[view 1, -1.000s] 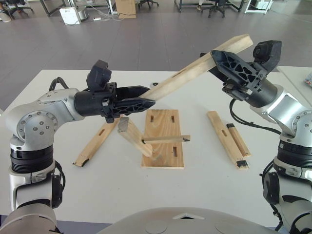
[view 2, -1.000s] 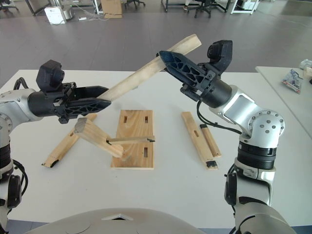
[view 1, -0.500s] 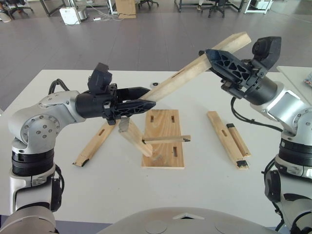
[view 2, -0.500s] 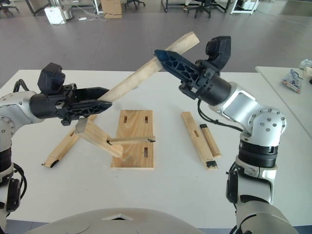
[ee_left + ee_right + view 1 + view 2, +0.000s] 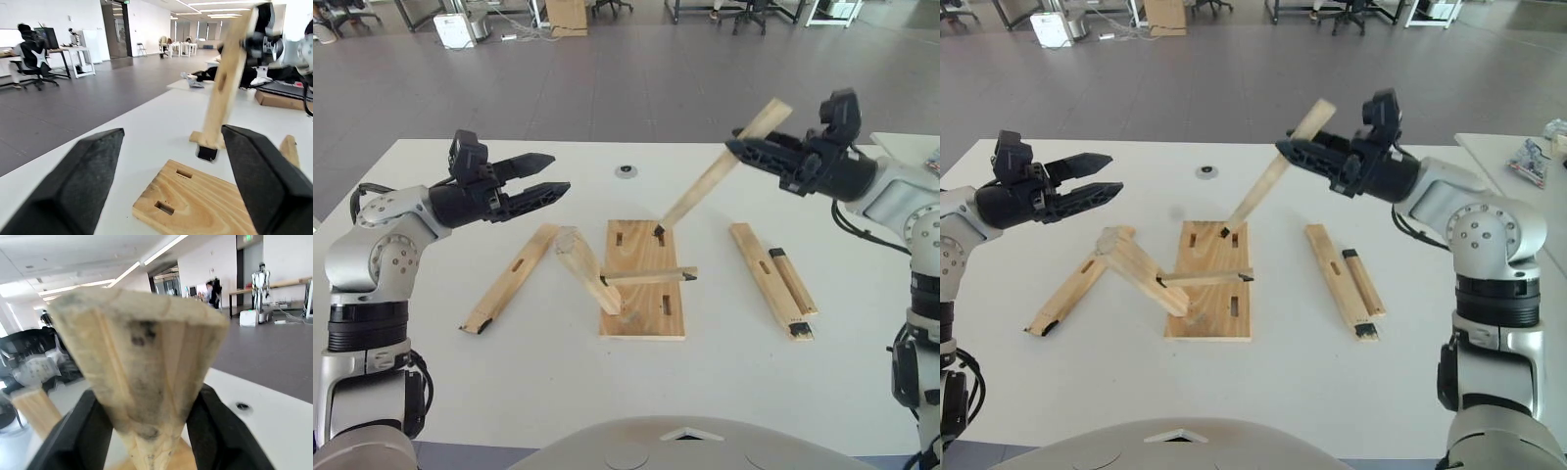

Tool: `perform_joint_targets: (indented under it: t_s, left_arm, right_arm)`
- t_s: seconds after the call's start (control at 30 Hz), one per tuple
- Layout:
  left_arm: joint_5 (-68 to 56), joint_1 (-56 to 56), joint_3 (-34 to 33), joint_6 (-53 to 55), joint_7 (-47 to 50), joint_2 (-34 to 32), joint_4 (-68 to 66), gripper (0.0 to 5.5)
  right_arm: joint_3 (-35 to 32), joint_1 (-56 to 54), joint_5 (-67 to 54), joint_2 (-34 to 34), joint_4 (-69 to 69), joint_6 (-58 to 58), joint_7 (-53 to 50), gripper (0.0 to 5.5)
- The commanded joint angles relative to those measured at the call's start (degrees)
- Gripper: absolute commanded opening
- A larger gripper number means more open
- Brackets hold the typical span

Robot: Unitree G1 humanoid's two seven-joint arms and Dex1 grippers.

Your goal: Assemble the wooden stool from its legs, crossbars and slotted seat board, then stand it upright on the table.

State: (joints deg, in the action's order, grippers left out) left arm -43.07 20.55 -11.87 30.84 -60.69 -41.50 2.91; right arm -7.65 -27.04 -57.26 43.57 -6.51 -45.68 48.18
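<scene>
My right gripper is shut on the upper part of a wooden leg. The leg slants steeply, and its dark lower tip hovers above the far part of the seat board, which lies flat mid-table. The leg's top end sits between my right fingers. My left gripper hovers open to the left of the board and holds nothing; in the left wrist view its fingers frame the leg. A second leg with a crossbar stuck in it leans across the board.
A slotted leg lies flat on the white table left of the board. To the right lie another leg and a short crossbar. A small round object sits near the far edge.
My left gripper let go of the long leg and drew back to the left, open. My right gripper swung the leg more upright and lowered its tip toward the seat board.
</scene>
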Motion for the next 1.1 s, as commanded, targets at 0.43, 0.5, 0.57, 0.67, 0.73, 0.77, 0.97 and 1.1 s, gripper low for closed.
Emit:
perform_joint_targets:
  t_s: [0.43, 0.5, 0.57, 0.67, 0.73, 0.77, 0.97, 1.1]
  left_arm:
    - [-0.4, -10.3, -3.7, -0.7, 3.8, 3.6, 6.3, 3.67]
    - [-0.4, -9.7, -3.3, -0.6, 3.3, 3.5, 6.1, 3.67]
    - [-0.5, -9.8, -3.4, -0.4, 3.3, 3.5, 6.4, 3.67]
    - [-0.3, -10.4, -3.1, -0.4, 3.4, 3.9, 6.8, 3.67]
    - [-0.3, -10.6, -2.9, -0.4, 3.5, 4.0, 7.1, 3.67]
    - [-0.5, -10.9, -3.1, -0.3, 3.6, 4.0, 7.4, 3.67]
    - [-0.2, -9.9, -2.4, -0.4, 2.9, 4.0, 6.5, 3.67]
    - [-0.2, -10.3, -2.2, -0.5, 3.0, 4.2, 7.0, 3.67]
  right_arm:
    - [-6.9, 20.2, 0.6, 2.3, -16.5, 5.5, 15.8, 2.06]
    - [-6.2, 21.3, 2.2, 1.7, -16.8, 7.0, 16.2, 2.06]
    - [-4.8, 21.5, 4.2, 1.3, -15.9, 8.8, 17.3, 2.06]
    - [-3.3, 20.9, 5.1, 0.0, -14.1, 9.8, 17.8, 2.06]
    - [-2.7, 20.6, 5.3, -0.5, -13.4, 10.2, 18.2, 2.06]
    - [-2.6, 20.1, 5.3, -0.5, -12.8, 10.3, 18.5, 2.06]
    - [-2.4, 19.9, 7.4, -0.3, -10.8, 12.2, 19.6, 2.06]
    - [-0.1, 16.7, 9.9, 0.2, -7.8, 13.4, 21.7, 2.06]
